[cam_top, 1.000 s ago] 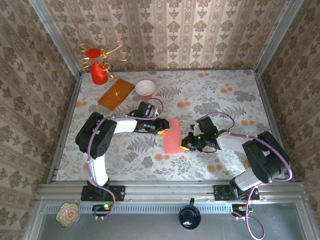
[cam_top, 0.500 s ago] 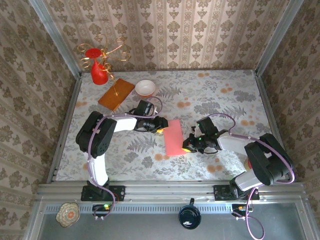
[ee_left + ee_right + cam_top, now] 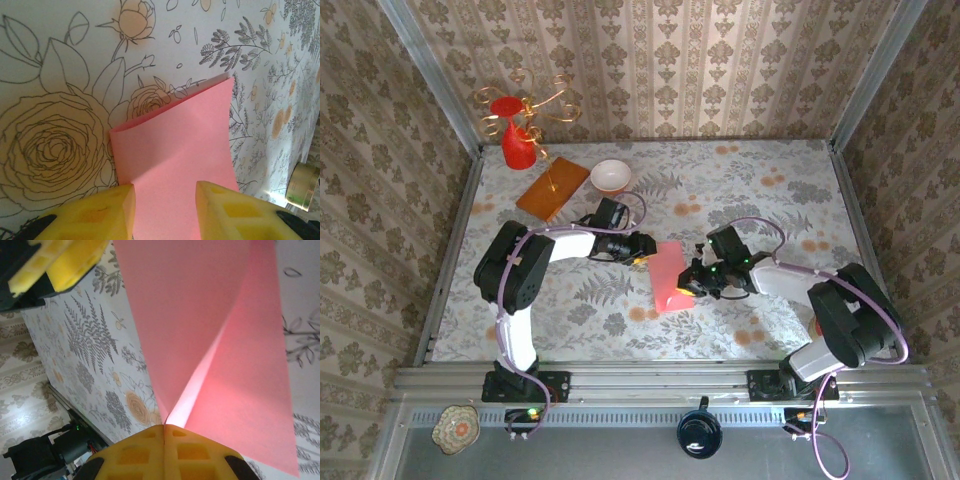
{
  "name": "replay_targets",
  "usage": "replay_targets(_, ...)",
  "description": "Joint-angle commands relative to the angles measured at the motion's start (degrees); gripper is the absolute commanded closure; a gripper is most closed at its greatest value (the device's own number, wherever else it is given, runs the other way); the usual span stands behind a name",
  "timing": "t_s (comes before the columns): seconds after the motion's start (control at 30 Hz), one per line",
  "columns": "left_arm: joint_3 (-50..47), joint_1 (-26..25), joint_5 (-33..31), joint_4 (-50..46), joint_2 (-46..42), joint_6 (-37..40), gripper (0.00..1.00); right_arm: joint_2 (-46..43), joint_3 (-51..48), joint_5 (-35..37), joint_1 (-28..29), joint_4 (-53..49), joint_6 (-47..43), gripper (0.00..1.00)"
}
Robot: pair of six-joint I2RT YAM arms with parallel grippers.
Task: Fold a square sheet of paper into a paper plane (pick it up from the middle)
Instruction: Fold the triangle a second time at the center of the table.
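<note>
Honestly, the worry is the two layers. The square sheet of paper [image 3: 668, 276] lies doubled over near the middle of the table [image 3: 770, 190], between the arms, and in the right wrist view its halves gape in a V that spreads from the pinch instead of lying flat on each other. The right gripper [image 3: 691, 291] has its jaws together, clamped on the sheet's edge at about 4 o'clock. If it drags or lifts from that one spot, I think the upper flap could skew, and any crease pressed afterwards would run off the centre line. A sharper pull might crumple or tear such thin paper.

The left gripper [image 3: 642, 258] sits at the sheet's 10 o'clock corner, jaws apart, the pink edge showing in the gap between them. If they close there, they may catch one layer alone, or nudge the sheet across the cloth.

With the arm bases at 6 o'clock, the folded strip's long axis runs roughly 12 to 6, its far end leaning slightly toward 11.
</note>
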Motion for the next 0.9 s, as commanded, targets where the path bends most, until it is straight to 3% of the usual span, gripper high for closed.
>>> replay_targets(0.0, 0.4, -1.0, -1.2, -2.7, 3.0, 2.1, 0.62, 2.4, 1.9, -0.1, 0.9, 2.4, 1.1, 1.00)
replay_targets(0.43, 0.8, -1.8, -2.4, -4.3, 3.4, 2.4, 0.63, 8.6, 3.7, 3.8, 2.6, 9.8, 4.9, 1.00)
replay_targets(0.87, 0.5, -2.7, -3.7, -4.3, 3.7, 2.0, 0.63, 10.1, 4.4, 3.0, 2.6, 8.5, 3.9, 1.00)
